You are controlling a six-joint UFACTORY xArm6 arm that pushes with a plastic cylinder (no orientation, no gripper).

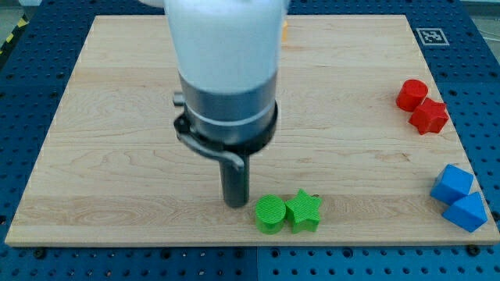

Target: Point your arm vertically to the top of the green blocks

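Observation:
A green cylinder (271, 214) and a green star (304, 211) lie side by side, touching, near the bottom edge of the wooden board (117, 117). My tip (235, 203) rests on the board just to the view's left of the green cylinder, very close to it; whether it touches is unclear. The arm's white and grey body (226, 78) rises above the tip and hides the middle of the board's top part.
A red cylinder (411, 94) and a red star (429, 116) sit together at the view's right. Two blue blocks (452, 184) (467, 212) lie at the lower right edge. A small orange block (284, 30) peeks out behind the arm at the top.

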